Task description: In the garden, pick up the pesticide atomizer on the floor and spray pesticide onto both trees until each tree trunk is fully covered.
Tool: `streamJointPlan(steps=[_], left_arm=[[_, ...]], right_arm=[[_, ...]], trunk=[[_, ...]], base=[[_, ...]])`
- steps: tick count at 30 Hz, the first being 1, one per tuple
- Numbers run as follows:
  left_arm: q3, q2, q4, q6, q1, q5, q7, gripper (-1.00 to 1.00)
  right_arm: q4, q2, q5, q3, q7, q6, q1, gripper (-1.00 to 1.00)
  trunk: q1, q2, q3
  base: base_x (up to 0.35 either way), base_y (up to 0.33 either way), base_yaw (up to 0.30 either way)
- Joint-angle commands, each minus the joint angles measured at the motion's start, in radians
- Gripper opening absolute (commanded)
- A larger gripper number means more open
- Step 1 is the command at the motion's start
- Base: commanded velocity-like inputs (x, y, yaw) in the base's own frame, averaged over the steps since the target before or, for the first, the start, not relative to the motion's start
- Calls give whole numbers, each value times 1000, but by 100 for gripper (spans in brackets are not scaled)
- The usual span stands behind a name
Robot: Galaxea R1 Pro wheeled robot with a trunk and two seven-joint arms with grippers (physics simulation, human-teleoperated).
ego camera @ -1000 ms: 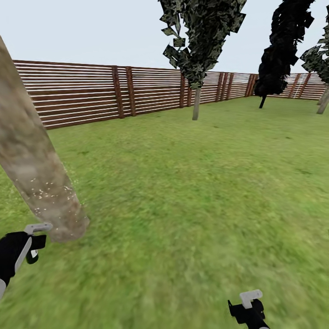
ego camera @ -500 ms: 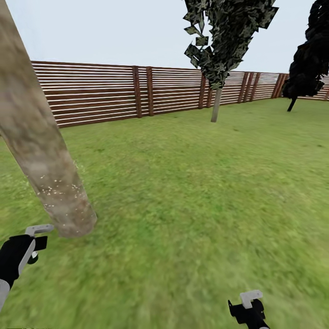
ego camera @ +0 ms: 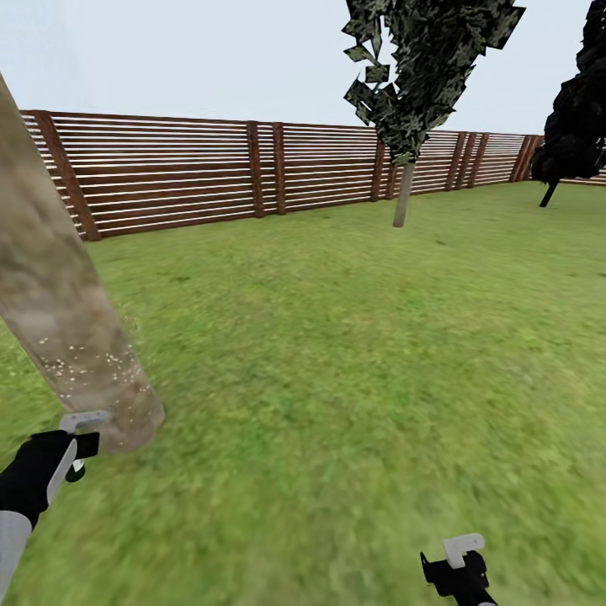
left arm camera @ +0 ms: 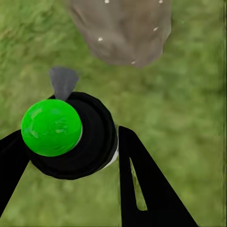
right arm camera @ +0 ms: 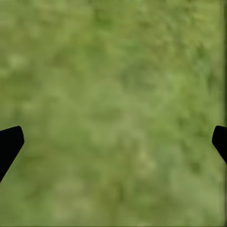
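Note:
My left gripper [ego camera: 74, 444] hangs low at the left, just beside the base of the near tree trunk [ego camera: 59, 320]. This pale grey-brown mottled column leans in the picture and carries whitish specks. In the left wrist view the gripper [left arm camera: 71, 158] is shut on the pesticide atomizer [left arm camera: 87, 142], a round black bottle whose top glows bright green, pointing toward the trunk's foot [left arm camera: 123, 28]. The second tree [ego camera: 404, 195] stands far off by the fence. Low at the right, my right gripper [ego camera: 459, 560] is open over bare grass [right arm camera: 113, 94].
A brown slatted fence [ego camera: 185, 168] bounds the lawn at the back. A near-black conifer [ego camera: 576, 109] stands at the far right. Open grass [ego camera: 353, 353] stretches between the near trunk and the distant tree.
The whole head view has swung, first left, then barely any further, shifting trunk and fence in the picture. My left gripper stays shut on the atomizer beside the trunk's base. The right arm is unchanged.

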Motion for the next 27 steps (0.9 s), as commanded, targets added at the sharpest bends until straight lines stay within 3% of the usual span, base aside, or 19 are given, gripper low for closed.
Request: streamJointPlan(steps=[1, 6, 12, 17, 27], left_arm=[[0, -1, -4, 6, -3, -1, 2, -100], [0, -1, -43, 16, -9, -1, 1, -100], [1, 5, -31, 10, 0, -13, 9, -100], [82, 11, -28, 3, 51, -15, 63, -100], [85, 2, -7, -4, 92, -13, 57, -100]], right_arm=[[0, 0, -8, 9, -2, -2, 0, 100], [0, 0, -8, 9, -2, -2, 0, 100], [0, 0, -8, 9, -2, -2, 0, 100], [1, 0, -8, 9, -2, -1, 0, 100], [0, 0, -8, 9, -2, -1, 0, 100]], trunk=[[0, 0, -1], [0, 0, -1], [0, 0, -1], [0, 0, -1], [0, 0, -1]], base=[[241, -178, 0], [241, -173, 0], [37, -22, 0], [-4, 0, 0], [-284, 121, 0]])
